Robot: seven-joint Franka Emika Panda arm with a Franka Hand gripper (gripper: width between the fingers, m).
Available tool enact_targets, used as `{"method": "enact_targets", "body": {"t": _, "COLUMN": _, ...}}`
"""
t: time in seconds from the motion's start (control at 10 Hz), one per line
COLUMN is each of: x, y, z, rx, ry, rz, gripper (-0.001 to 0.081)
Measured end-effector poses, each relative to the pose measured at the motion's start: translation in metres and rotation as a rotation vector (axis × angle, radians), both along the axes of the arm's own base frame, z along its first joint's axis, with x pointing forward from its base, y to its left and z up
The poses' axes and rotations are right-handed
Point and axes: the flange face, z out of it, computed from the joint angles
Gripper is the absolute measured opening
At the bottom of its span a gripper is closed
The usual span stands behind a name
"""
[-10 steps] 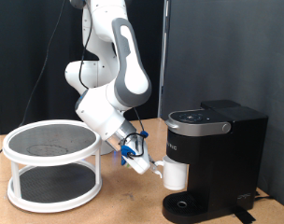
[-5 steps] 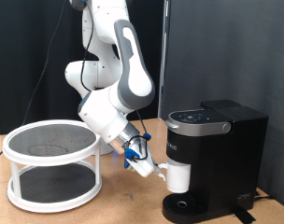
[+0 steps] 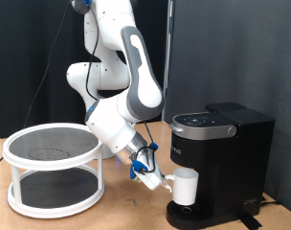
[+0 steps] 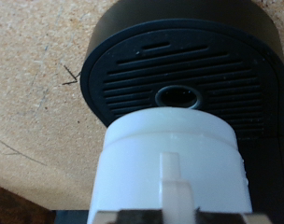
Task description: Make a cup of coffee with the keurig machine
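The keurig machine (image 3: 220,163) is black and boxy and stands at the exterior view's right, lid closed. The white cup (image 3: 186,186) hangs under its spout, a little above the round drip tray (image 3: 191,217). My gripper (image 3: 167,182) is shut on the cup's handle side, reaching in from the exterior view's left. In the wrist view the cup (image 4: 172,173) fills the lower half, with its handle (image 4: 173,179) towards the camera. The slotted black drip tray (image 4: 184,79) lies just beyond the cup. The fingertips barely show at the frame's edge.
A white two-tier round rack with mesh shelves (image 3: 54,169) stands at the exterior view's left on the wooden table (image 3: 126,213). A black curtain hangs behind. Bare table (image 4: 39,84) shows beside the tray in the wrist view.
My gripper has carried the cup down and towards the exterior view's right. The cup has gone a little lower under the spout, close over the drip tray.
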Motion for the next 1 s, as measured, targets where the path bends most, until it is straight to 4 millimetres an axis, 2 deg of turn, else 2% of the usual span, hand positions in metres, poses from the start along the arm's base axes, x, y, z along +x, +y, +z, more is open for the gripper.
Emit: {"method": "enact_targets", "body": {"t": 1.0, "x": -0.001, "y": 0.009, "z": -0.028, "rx": -0.007, "ry": 0.013, "rz": 0.005, "gripper": 0.0001}}
